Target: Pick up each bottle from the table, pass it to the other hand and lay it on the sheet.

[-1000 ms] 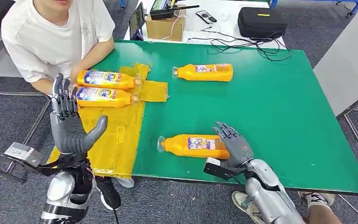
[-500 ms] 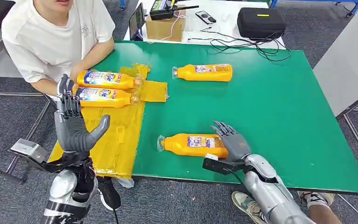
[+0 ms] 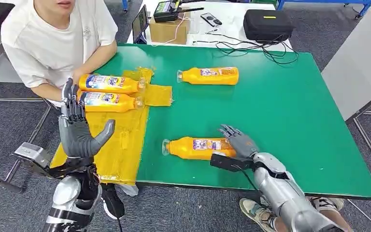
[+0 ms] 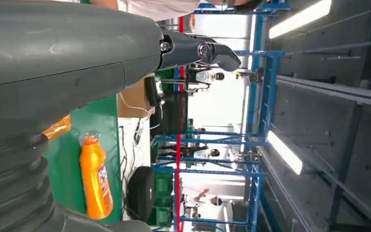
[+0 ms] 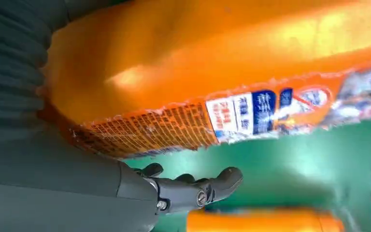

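Observation:
An orange bottle [image 3: 198, 148] lies on its side on the green table [image 3: 280, 111] near the front edge, cap to the left. My right hand [image 3: 239, 142] sits at its base end with fingers spread over it, not closed; up close the bottle [image 5: 222, 63] lies against the right hand [image 5: 53, 183]. A second orange bottle [image 3: 208, 75] lies farther back, also seen as the bottle [image 4: 95, 179]. Two more bottles [image 3: 107, 83] [image 3: 108, 101] lie on the yellow sheet [image 3: 121, 140]. My left hand [image 3: 79, 130] is raised over the sheet's left side, fingers up, holding nothing.
A person in a white shirt [image 3: 53, 38] sits at the table's far left corner, forearm beside the sheet's bottles. A cardboard box [image 3: 169, 26], black case [image 3: 268, 24] and cables [image 3: 251, 46] lie beyond the far edge. A white table [image 3: 357, 67] stands to the right.
My right hand has moved down at the near bottle's base. The left hand has drifted slightly right, still raised and empty.

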Robot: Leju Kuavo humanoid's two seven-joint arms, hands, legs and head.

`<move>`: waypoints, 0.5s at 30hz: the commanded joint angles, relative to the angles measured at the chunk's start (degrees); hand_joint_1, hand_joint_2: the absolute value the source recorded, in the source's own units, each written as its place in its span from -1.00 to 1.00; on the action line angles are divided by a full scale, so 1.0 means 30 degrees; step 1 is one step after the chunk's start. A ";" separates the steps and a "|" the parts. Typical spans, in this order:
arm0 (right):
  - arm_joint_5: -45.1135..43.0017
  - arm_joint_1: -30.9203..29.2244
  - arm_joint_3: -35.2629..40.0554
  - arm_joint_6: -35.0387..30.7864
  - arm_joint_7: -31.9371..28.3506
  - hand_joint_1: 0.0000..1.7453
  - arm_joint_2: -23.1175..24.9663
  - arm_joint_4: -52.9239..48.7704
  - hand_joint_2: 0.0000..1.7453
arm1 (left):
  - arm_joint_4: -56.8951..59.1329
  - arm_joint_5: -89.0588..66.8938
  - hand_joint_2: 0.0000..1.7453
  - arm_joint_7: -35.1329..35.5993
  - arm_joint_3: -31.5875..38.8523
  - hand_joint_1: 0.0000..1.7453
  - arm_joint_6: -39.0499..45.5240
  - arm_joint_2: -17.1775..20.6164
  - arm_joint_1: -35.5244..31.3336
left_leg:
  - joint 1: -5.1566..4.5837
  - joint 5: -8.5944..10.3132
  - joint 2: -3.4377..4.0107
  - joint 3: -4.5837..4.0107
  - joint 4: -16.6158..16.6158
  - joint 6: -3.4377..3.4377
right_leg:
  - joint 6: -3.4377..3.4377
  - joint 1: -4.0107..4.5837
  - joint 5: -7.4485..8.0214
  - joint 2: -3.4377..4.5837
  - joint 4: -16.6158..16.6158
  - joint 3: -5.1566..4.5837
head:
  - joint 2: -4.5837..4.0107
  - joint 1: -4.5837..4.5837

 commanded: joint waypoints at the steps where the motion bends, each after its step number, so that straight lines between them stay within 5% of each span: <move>1: -0.0825 -0.0731 0.2730 0.3103 0.0559 1.00 -0.0397 0.4172 1.00 | 0.2843 0.0268 1.00 0.0521 -0.0173 -1.00 -0.0576 0.0659 -0.0748 | 0.0032 0.0021 -0.0062 0.0093 -0.0041 -0.0036 | -0.0059 0.0037 0.0006 -0.0073 -0.0054 0.0111 | 0.0000 -0.0007; 15: -0.1033 -0.0899 0.3525 0.4015 0.0867 1.00 -0.0610 0.4367 1.00 | 0.2879 0.0859 1.00 0.0915 -0.0453 -1.00 -0.1550 0.0770 -0.0153 | 0.0033 -0.0029 -0.0079 0.0282 -0.0045 -0.0019 | -0.0036 0.0037 -0.0052 -0.0068 -0.0073 0.0181 | 0.0000 -0.0014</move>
